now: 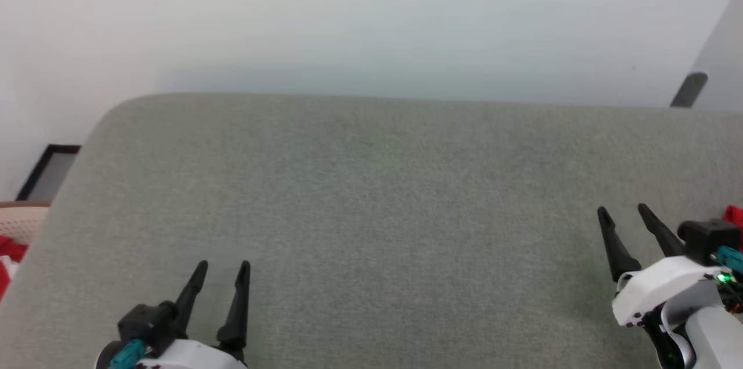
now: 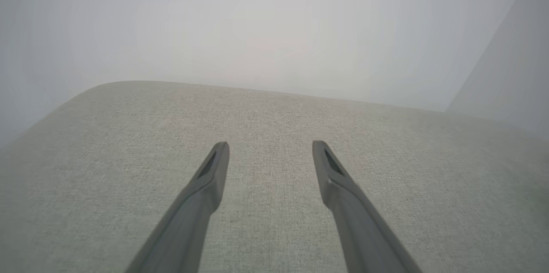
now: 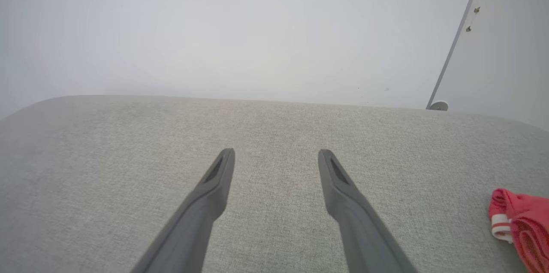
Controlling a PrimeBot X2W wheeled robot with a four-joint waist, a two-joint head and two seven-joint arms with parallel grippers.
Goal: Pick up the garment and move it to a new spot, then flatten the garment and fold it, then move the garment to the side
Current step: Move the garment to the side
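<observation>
A bunched red garment [image 3: 521,225] with red-white striped trim lies on the grey-green padded surface [image 1: 371,212] at the right edge of the right wrist view. In the head view only a small red corner of the garment [image 1: 735,212] peeks out behind my right wrist. My right gripper [image 1: 622,209] hovers open over the surface to the left of it, fingers apart and empty [image 3: 276,152]. My left gripper [image 1: 223,266] sits at the lower left, also open with nothing between its fingers [image 2: 270,144].
A pale wall runs behind the surface's far edge. At the far left stand a dark-framed object [image 1: 49,172] and a beige perforated basket [image 1: 20,221] with red and white cloth [image 1: 8,256] inside it. A slanted pale panel with a grey stop [image 1: 689,89] is at the upper right.
</observation>
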